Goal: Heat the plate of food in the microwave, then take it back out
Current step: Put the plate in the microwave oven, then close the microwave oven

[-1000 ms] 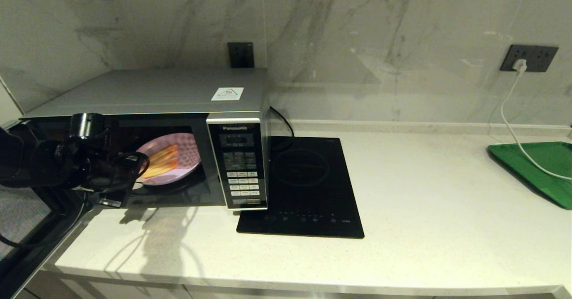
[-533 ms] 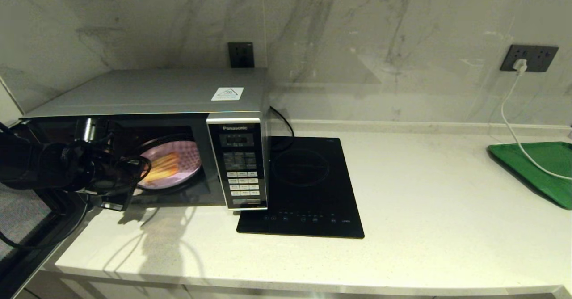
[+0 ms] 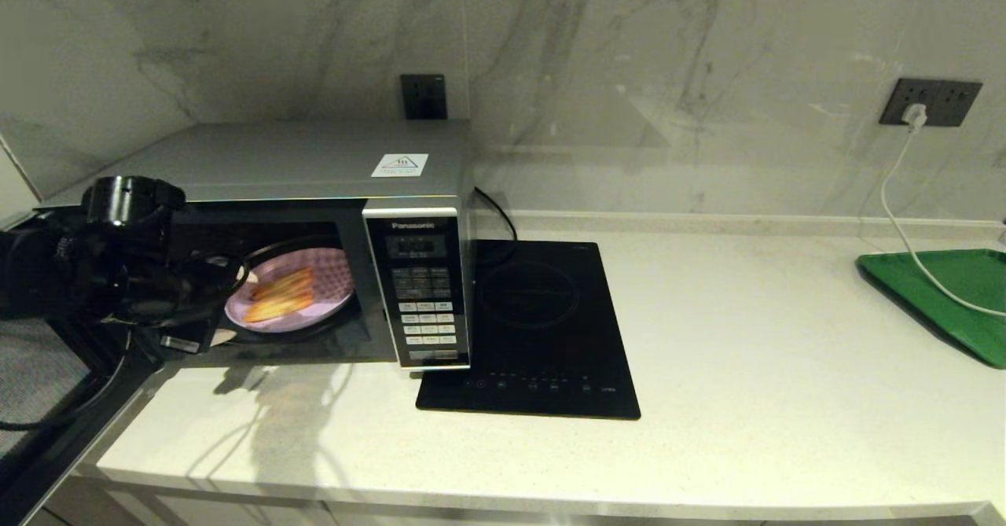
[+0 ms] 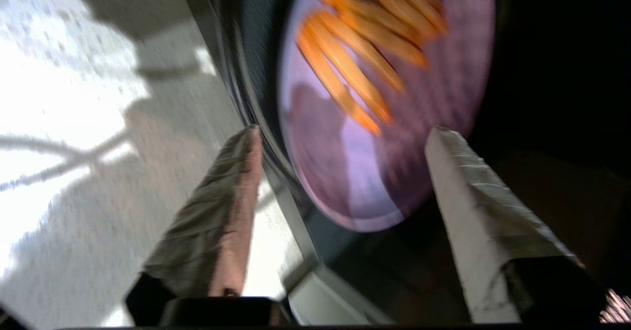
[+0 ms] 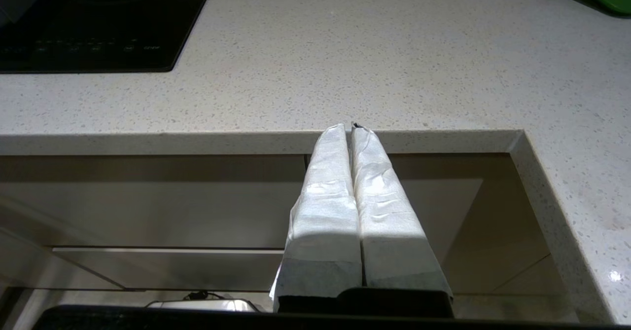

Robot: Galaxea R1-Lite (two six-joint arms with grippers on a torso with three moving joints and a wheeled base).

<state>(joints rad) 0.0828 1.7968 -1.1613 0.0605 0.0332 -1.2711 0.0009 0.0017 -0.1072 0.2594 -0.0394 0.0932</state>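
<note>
The lilac plate of food [image 3: 289, 299] lies flat on the turntable inside the silver Panasonic microwave [image 3: 314, 166], whose door [image 3: 39, 384] hangs open at the left. Orange sticks [image 4: 355, 58] lie across the plate [image 4: 424, 123]. My left gripper [image 3: 236, 307] is at the cavity's mouth, open, by the plate's near left rim. In the left wrist view this gripper [image 4: 345, 128] has its fingers [image 4: 473, 201] spread wide on either side of that rim, touching nothing. My right gripper [image 5: 351, 125] is parked shut below the counter's front edge, out of the head view.
A black induction hob [image 3: 542, 329] lies right of the microwave. A green tray [image 3: 943, 298] sits at the far right with a white cable [image 3: 904, 219] running over it from a wall socket. The pale counter [image 3: 747, 369] spreads between them.
The plate went from tilted up to lying flat on the turntable. My left gripper let go of it, drew back a little to the left, and the arm's wrist rose.
</note>
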